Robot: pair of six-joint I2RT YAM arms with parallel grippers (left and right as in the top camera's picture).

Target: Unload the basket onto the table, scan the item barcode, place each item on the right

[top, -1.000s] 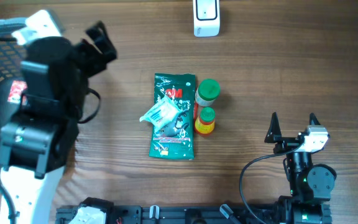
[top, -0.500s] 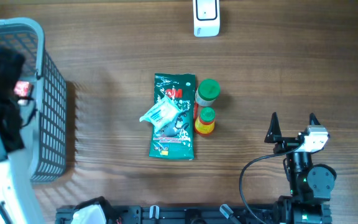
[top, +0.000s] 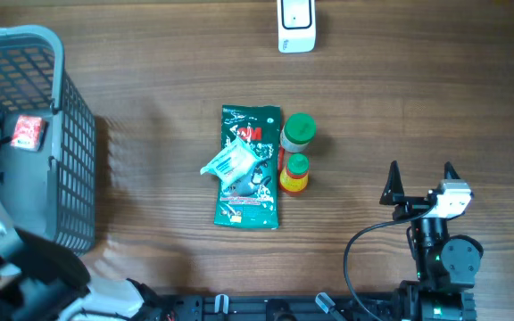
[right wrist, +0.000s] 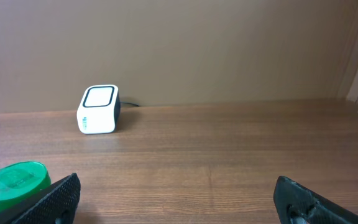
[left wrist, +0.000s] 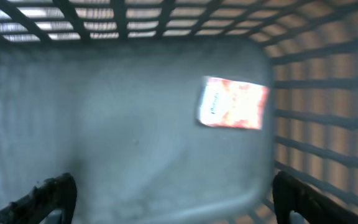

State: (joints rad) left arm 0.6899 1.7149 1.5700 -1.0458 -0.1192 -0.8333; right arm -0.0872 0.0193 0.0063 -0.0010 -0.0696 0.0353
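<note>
With a red packet (left wrist: 232, 102) lying in the grey basket (top: 61, 53) beneath our empty, spread left gripper (left wrist: 176, 199) and our right gripper (top: 420, 178) parked jaws apart, we judge the red packet needs grasping and showing to the scanner (top: 296, 22).

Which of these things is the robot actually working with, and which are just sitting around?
Likely part of the job: scanner; red packet lying in the basket; green packet; small white packet on it; green-lidded jar; yellow bottle.

Apparently done with or idle: right gripper, open and empty.
</note>
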